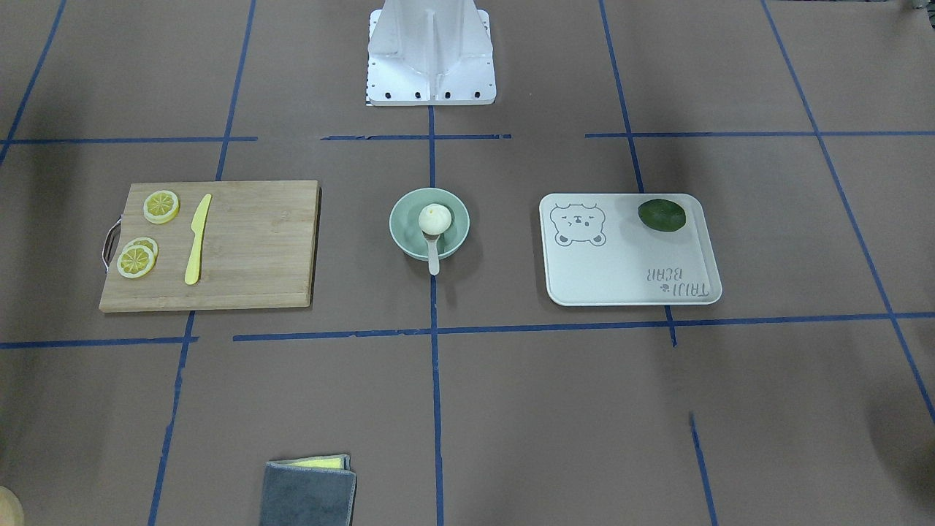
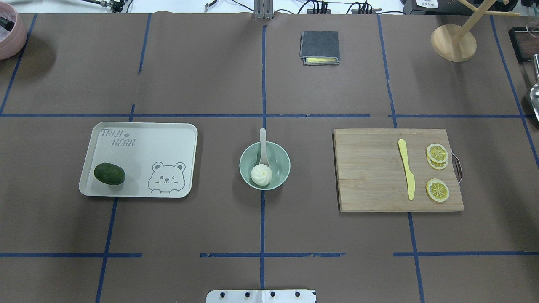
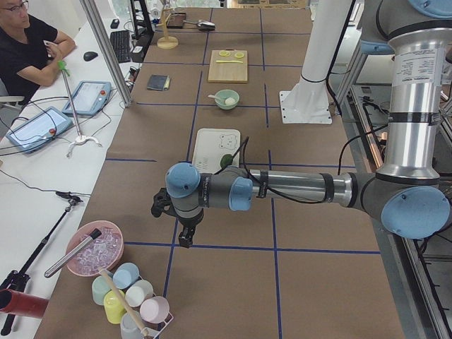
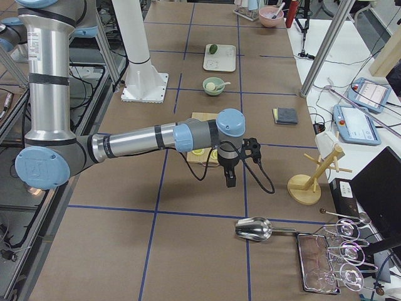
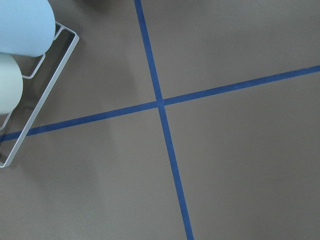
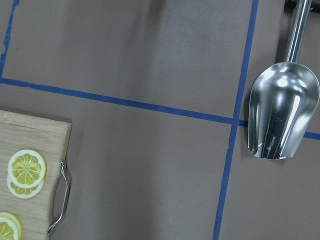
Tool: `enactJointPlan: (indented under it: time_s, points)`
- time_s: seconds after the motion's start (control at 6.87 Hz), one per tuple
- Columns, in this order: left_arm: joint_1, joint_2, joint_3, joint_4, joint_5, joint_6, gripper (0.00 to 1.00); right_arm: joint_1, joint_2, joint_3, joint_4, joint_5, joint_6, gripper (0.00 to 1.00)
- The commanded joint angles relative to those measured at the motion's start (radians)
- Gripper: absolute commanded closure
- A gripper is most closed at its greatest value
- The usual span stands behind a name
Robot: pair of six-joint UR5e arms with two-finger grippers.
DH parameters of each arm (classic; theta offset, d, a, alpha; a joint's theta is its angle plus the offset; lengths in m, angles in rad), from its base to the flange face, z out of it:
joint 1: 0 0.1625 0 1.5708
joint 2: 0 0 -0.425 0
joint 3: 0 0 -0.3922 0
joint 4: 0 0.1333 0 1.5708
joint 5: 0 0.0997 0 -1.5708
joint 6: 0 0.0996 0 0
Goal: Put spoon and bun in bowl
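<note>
- Your bun (image 2: pixel 261 174) lies in the bowl (image 2: pixel 281 162); the spoon (image 2: pixel 263 145) leans on its rim, scoop inside: 2 items look placed.
- The left gripper (image 3: pixel 185 236) and right gripper (image 4: pixel 230 179) hang well apart from the bowl; whether they are clenched, you cannot tell.

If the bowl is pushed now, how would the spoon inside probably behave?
The spoon may pivot or slide: its handle overhangs the bowl rim. It looks thin plastic, likely light. The bun at its scoop end may steady it.

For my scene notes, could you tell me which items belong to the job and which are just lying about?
Job: bowl, bun inside it, spoon with handle over its rim.
Lying about: tray, avocado, cutting board, lemon slices, yellow knife, folded cloth.
</note>
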Motion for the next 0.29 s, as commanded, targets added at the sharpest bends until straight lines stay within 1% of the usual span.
enactJointPlan:
  time_s: [0.0, 0.15]
  points:
    - [0.0, -0.004, -0.009, -0.002, -0.006, 0.001, 0.0, 0.001, 0.001, -0.002, 0.002, 0.004, 0.001, 0.0]
    - [0.0, -0.004, -0.013, -0.003, -0.006, 0.001, 0.0, 0.001, 0.001, -0.005, 0.003, 0.001, 0.002, 0.0]
